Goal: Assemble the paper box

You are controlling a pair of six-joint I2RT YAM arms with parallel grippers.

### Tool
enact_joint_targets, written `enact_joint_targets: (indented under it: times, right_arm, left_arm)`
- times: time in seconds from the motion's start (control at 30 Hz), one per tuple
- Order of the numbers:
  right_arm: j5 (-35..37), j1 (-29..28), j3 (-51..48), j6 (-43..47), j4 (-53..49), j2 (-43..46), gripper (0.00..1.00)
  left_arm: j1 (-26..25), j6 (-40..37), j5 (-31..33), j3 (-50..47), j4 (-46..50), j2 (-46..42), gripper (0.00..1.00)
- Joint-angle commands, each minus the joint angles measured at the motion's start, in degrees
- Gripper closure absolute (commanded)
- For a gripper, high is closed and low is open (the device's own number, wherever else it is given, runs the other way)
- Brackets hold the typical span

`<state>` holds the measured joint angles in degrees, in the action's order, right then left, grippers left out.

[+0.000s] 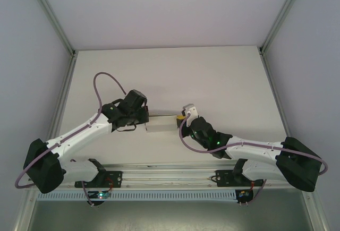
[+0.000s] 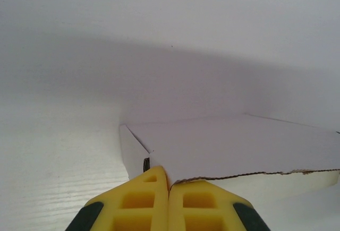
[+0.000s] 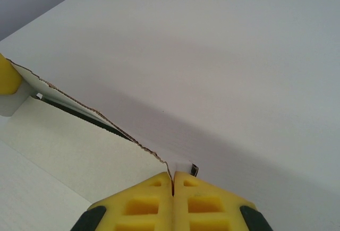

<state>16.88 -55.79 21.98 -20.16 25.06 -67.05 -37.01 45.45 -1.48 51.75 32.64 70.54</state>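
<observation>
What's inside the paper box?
Through the open side, the paper box shows bare white card and a dark slit. The panel pinched by the right pincer covers the rest, so that's hidden.

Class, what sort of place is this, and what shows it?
Likely a robot lab cell: plain white table, pale panels in aluminium framing, left gripper and right gripper pinching a white card box.

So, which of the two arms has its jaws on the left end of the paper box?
The left gripper: its jaws pinch the paper box at the left end, while the right gripper pinches the opposite, right end.
</observation>
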Motion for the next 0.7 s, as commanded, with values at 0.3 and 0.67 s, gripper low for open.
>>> enact_joint_targets:
  times: [0.3,0.67]
  right_arm:
    - [-0.96,-1.26,-5.25,1.86,-2.07,-2.46,1.00]
    - [-1.38,-1.60,-6.50,2.43,-0.32,-0.02,1.00]
  left_arm:
    - [-0.19,-10.25,-7.93,-12.75,-17.90,-2.97,1.00]
    - [-1.59,-19.75,-5.37,-29.07,-28.97,-11.12,1.00]
